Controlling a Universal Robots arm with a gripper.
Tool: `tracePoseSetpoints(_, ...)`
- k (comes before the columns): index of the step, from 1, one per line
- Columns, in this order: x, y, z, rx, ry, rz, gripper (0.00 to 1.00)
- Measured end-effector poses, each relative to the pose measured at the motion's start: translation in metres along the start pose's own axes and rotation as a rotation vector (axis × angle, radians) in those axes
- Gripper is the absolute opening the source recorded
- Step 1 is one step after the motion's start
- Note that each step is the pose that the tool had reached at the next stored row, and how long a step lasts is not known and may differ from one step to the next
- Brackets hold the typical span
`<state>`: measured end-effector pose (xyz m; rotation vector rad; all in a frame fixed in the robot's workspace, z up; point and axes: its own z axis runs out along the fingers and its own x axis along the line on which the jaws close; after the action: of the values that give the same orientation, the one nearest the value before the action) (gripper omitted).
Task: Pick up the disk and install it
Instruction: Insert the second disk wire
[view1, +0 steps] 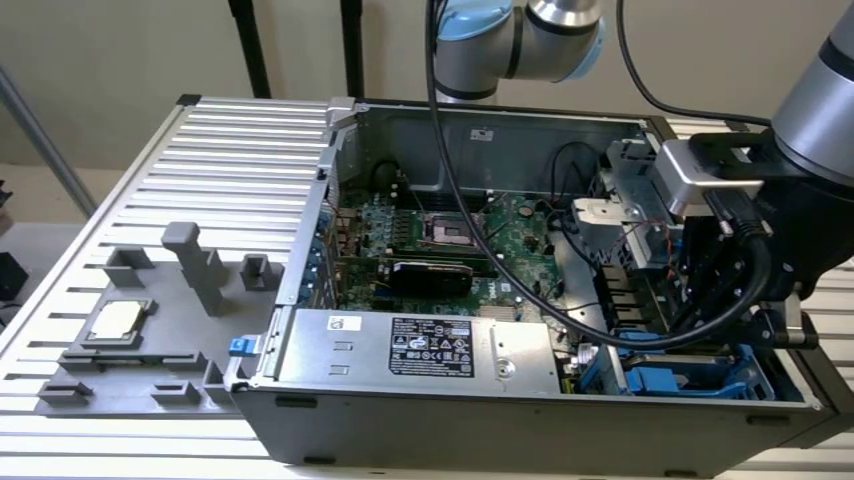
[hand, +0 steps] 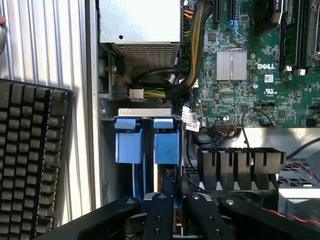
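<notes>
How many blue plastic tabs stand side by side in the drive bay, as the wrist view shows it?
2: one blue tab nearer the keyboard, the other blue tab nearer the motherboard. More may be hidden beneath the gripper.

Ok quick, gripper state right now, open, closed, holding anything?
Gripper: shut on the disk, held edge-on over the blue drive bay.
</notes>
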<state>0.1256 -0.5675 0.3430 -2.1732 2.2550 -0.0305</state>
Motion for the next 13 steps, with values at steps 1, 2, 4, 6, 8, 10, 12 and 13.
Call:
tracePoseSetpoints(1, 0.0000, 0.0000, -0.0001, 0.0000, 0.0001, 0.000, 0.17)
tracePoseSetpoints(2, -0.0002, 0.0000, -0.0002, 0.0000, 0.0003, 0.000, 0.17)
tracePoseSetpoints(4, -0.0002, 0.0001, -0.0002, 0.0000, 0.0003, -0.001, 0.17)
tracePoseSetpoints(6, -0.0002, 0.0001, -0.0002, 0.0000, 0.0002, -0.001, 0.17)
tracePoseSetpoints(8, -0.0002, 0.0001, -0.0001, 0.0000, 0.0003, -0.001, 0.17)
tracePoseSetpoints(10, -0.0002, -0.0001, 0.0002, 0.0000, 0.0002, -0.002, 0.17)
tracePoseSetpoints(12, -0.0001, 0.0000, 0.0006, 0.0000, 0.0002, -0.002, 0.17)
tracePoseSetpoints(13, -0.0001, 0.0000, 0.0008, 0.0000, 0.0003, -0.002, 0.17)
